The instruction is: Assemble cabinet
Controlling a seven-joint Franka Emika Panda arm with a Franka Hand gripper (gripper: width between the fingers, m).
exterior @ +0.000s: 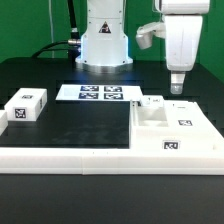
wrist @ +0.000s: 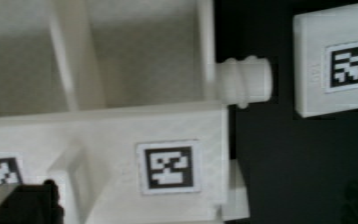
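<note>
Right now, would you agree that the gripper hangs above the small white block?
Not quite: the exterior view shows the gripper hanging above the cabinet, at that view's right; the small white block lies apart at its left.

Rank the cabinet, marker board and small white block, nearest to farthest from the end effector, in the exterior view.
1. Cabinet, below the end effector, on the exterior view's right.
2. Marker board, mid-table, toward the exterior view's left.
3. Small block, far left.
</note>
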